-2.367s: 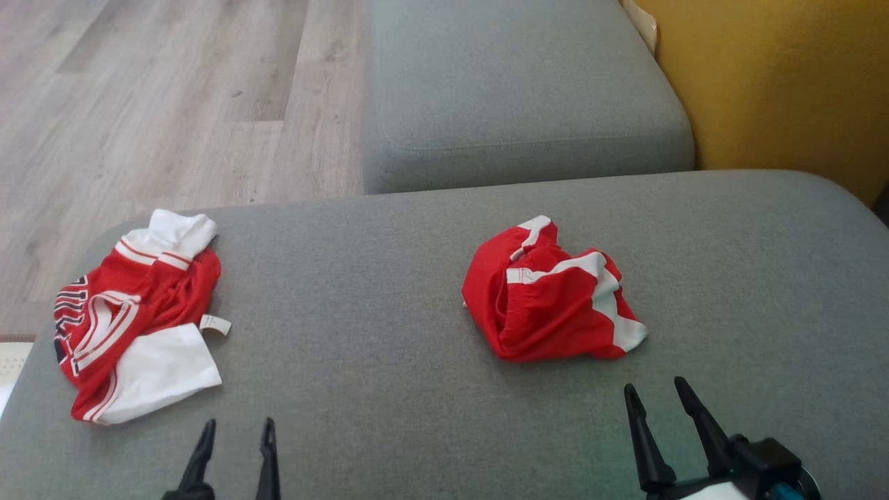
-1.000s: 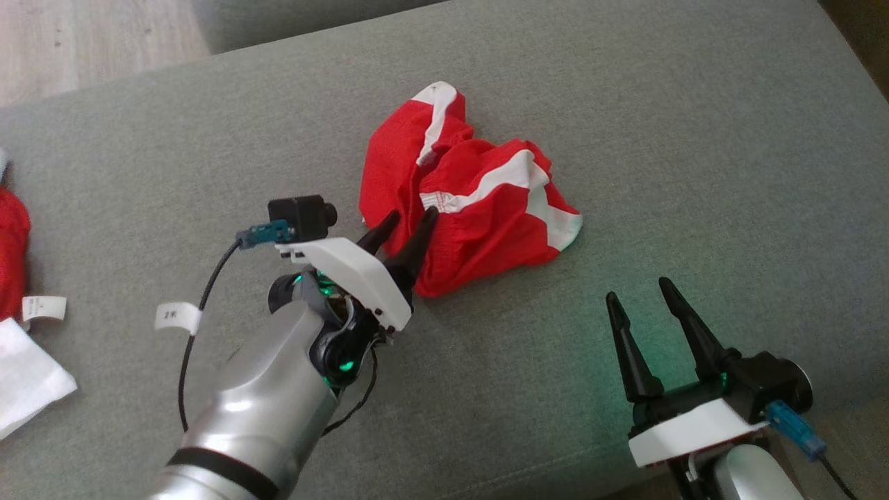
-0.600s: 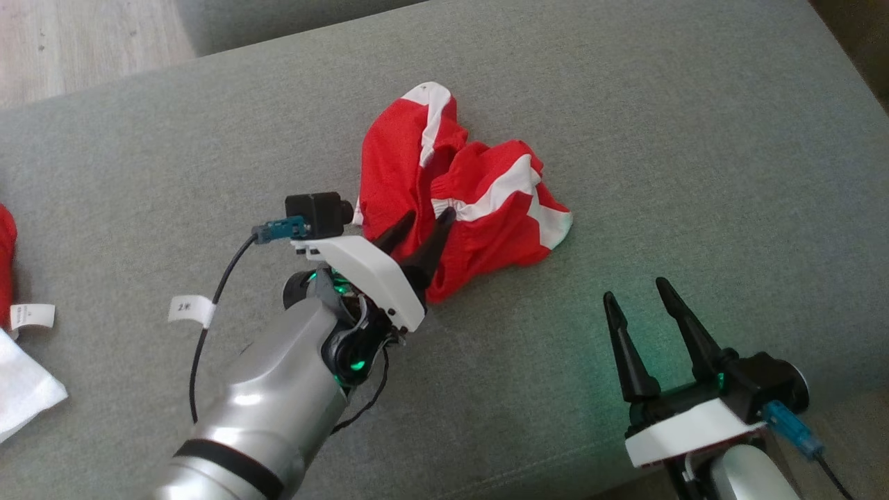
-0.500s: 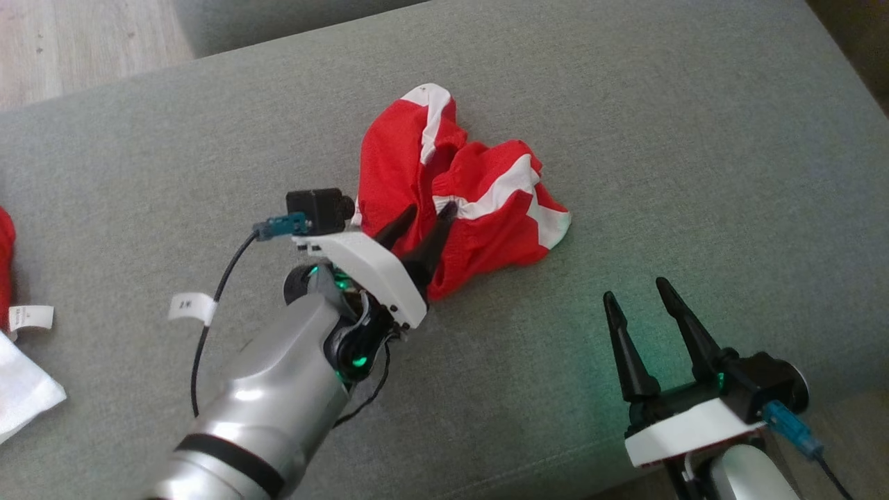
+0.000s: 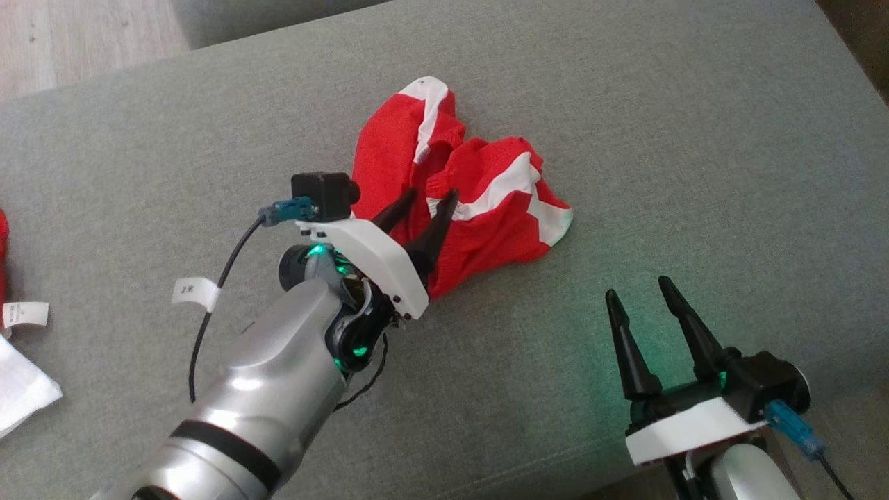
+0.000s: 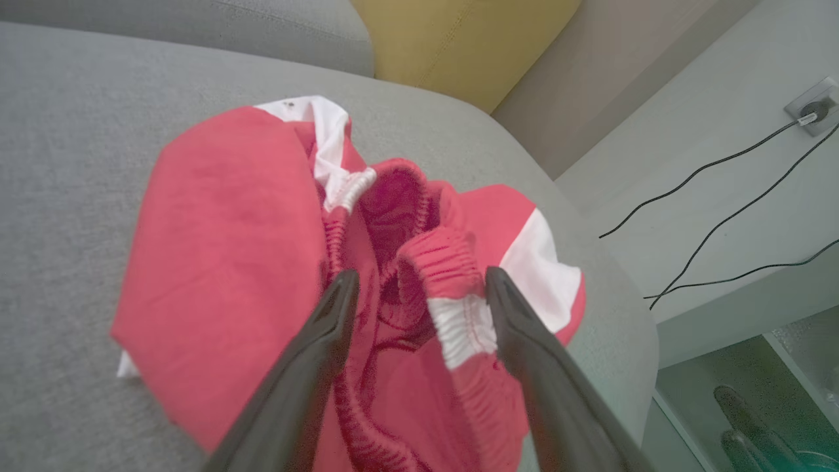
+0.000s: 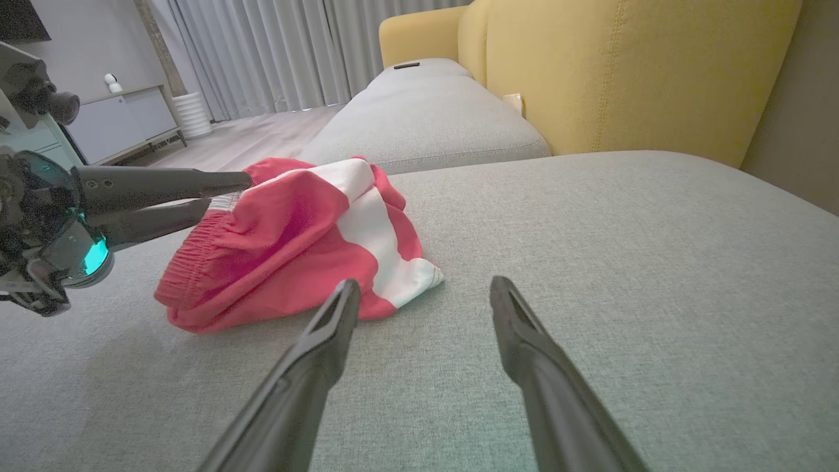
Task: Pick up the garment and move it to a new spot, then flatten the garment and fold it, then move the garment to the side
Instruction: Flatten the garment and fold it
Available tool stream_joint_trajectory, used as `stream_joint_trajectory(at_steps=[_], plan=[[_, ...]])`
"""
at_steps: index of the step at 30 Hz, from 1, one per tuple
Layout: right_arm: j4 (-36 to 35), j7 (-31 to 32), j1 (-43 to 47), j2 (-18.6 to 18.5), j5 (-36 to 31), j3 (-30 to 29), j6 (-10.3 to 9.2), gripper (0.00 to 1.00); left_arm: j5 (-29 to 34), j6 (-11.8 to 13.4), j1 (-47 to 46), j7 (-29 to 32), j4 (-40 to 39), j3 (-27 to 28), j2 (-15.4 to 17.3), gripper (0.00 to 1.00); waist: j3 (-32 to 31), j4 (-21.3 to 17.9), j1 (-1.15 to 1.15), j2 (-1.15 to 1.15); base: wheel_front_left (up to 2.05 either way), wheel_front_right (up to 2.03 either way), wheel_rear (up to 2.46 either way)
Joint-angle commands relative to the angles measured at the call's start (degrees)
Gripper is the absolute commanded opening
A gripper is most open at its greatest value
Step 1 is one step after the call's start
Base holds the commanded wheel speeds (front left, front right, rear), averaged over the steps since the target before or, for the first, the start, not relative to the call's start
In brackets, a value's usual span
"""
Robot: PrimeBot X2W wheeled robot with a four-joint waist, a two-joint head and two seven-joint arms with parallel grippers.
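Left wrist view: garment (image 6: 229, 249) waistband bunched between spread jaws.

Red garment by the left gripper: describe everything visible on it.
The red garment looks like thin sports-knit shorts, with white side panels and a gathered elastic waistband that is red with one white section. It lies crumpled in a loose heap on the grey couch cushion, not flattened or folded, the waistband bunched up at the middle. The left gripper is open, its fingers on either side of that waistband fold and not closed on it. Whether they touch the cloth is unclear.
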Motion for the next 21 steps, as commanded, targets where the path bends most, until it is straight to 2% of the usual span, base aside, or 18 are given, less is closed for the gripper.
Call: stream_joint_trajectory(at_steps=[1,7,8,9,10,13,17,21], plan=[[-1.8,-0.2,-2.0,0.2,-0.4,0.8,0.39,1.0,0.3,0.3,-1.4,0.5,-2.1,1.1,1.0,1.0,0.3,0.1,0.0,0.0,0.0,0.0,0.0],[-1.8,-0.2,-2.1,0.4,-0.3,0.3,0.39,1.0,0.7,1.7,-0.5,2.9,-4.5,-0.1,1.9,1.0,0.8,0.3,0.0,0.0,0.0,0.0,0.0],[-1.8,-0.2,-2.1,0.5,-0.3,0.2,0.39,1.0,1.0,2.3,0.0,3.8,-5.9,-0.7,2.6,0.9,0.9,0.4,0.0,0.0,0.0,0.0,0.0],[-1.8,-0.2,-2.1,0.5,-0.3,0.2,0.39,1.0,1.1,2.5,0.2,4.0,-6.7,-0.8,2.9,0.4,0.9,0.4,0.0,0.0,0.0,0.0,0.0],[-1.8,-0.2,-2.1,0.6,-0.3,0.1,0.39,1.0,1.3,2.9,0.3,3.5,-7.8,-0.6,3.2,0.0,0.9,0.5,0.0,0.0,0.0,0.0,0.0],[-1.7,-0.2,-2.2,0.7,-0.1,0.1,0.39,1.0,1.8,3.5,0.2,3.1,-10.4,-0.6,4.2,0.0,0.7,0.6,0.0,0.0,0.0,0.0,0.0],[-1.3,-0.2,-2.3,0.8,0.1,0.5,0.39,1.0,1.7,2.8,-0.5,3.9,-12.9,-0.7,4.9,0.0,0.2,0.6,0.0,0.0,0.0,0.0,0.0],[-1.0,-0.2,-2.6,1.0,0.4,1.0,0.39,1.0,1.0,0.1,-3.6,7.5,-17.0,-2.1,5.6,0.0,-0.7,0.2,0.0,0.0,0.0,0.0,0.0]])
